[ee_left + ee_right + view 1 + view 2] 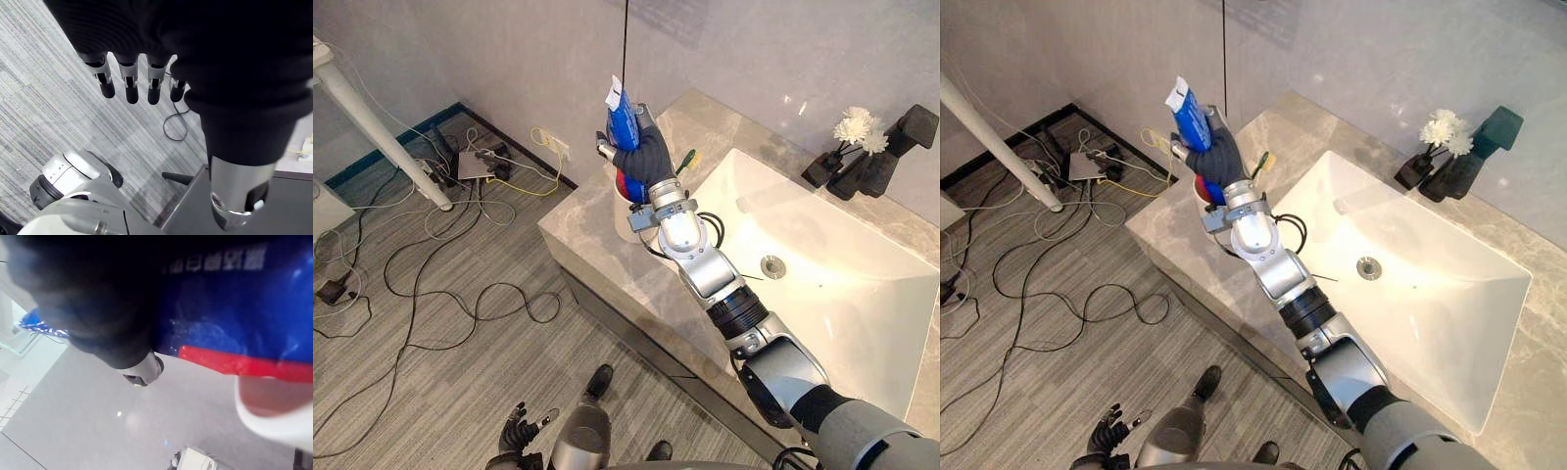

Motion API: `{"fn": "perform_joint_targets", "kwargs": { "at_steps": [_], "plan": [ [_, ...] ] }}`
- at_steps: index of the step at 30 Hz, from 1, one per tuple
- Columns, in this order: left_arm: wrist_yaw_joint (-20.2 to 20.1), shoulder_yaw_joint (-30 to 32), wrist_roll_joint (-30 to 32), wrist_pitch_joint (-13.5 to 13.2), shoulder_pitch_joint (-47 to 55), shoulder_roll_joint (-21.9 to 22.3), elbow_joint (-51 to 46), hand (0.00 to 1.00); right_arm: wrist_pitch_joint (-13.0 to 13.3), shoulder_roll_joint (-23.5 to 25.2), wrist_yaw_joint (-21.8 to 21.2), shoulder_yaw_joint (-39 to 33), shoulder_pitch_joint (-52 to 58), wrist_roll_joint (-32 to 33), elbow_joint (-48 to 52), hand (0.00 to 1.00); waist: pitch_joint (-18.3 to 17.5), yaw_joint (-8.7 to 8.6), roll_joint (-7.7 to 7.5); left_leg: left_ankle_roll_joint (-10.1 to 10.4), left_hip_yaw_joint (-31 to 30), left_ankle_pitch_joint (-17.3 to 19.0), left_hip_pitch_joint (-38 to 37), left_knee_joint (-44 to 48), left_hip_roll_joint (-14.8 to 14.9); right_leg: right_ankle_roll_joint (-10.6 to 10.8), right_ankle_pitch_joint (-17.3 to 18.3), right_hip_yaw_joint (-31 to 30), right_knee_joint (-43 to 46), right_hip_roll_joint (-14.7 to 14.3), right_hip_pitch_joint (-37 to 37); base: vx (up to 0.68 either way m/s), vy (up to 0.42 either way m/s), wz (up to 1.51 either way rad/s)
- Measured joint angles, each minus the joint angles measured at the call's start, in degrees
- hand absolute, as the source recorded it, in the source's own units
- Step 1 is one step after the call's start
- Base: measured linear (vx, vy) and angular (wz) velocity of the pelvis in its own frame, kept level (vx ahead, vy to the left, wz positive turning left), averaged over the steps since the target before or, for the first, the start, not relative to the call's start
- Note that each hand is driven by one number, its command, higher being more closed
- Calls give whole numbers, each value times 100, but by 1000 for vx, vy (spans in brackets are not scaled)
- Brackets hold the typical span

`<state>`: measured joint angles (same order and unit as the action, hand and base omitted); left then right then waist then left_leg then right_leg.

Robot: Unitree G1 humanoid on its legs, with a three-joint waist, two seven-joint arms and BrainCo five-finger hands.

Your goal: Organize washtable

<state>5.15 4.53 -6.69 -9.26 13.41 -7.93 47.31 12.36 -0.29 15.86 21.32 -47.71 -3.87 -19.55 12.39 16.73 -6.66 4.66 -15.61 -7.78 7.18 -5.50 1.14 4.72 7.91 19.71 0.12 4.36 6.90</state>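
Blue and red-banded, the toothpaste tube [623,113] stood upright in our right hand [646,157], whose fingers were curled round its middle. Its lower end sat at the mouth of a white cup [621,194] on the left end of the marble desk [597,245], beside the white sink [822,294]. A green toothbrush [686,162] leaned out of the cup just beside our hand. Our left hand [517,431] hung low over the grey floor [401,392], fingers [129,81] relaxed and holding nothing.
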Motion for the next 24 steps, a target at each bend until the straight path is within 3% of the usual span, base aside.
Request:
{"fn": "perform_joint_targets", "kwargs": {
  "at_steps": [2,3,24],
  "plan": [
    [0,0,-1,0,0,0,0,0,0,3,-8,0,4,0,0,100,0,-2,0,0,0,0,-1,0,0,0,0,0,1,0,0,0,0,0],
    [0,0,-1,0,0,0,0,0,3,19,-22,0,11,0,0,0,0,-2,0,0,0,0,-1,0,0,-1,0,0,3,0,0,0,0,0],
    [1,-5,-48,4,11,-4,23,0,69,96,-100,-3,333,-3,67,0,-2,-20,4,8,4,-6,-124,0,-7,-51,41,-2,72,-11,85,0,0,0]
  ]
}}
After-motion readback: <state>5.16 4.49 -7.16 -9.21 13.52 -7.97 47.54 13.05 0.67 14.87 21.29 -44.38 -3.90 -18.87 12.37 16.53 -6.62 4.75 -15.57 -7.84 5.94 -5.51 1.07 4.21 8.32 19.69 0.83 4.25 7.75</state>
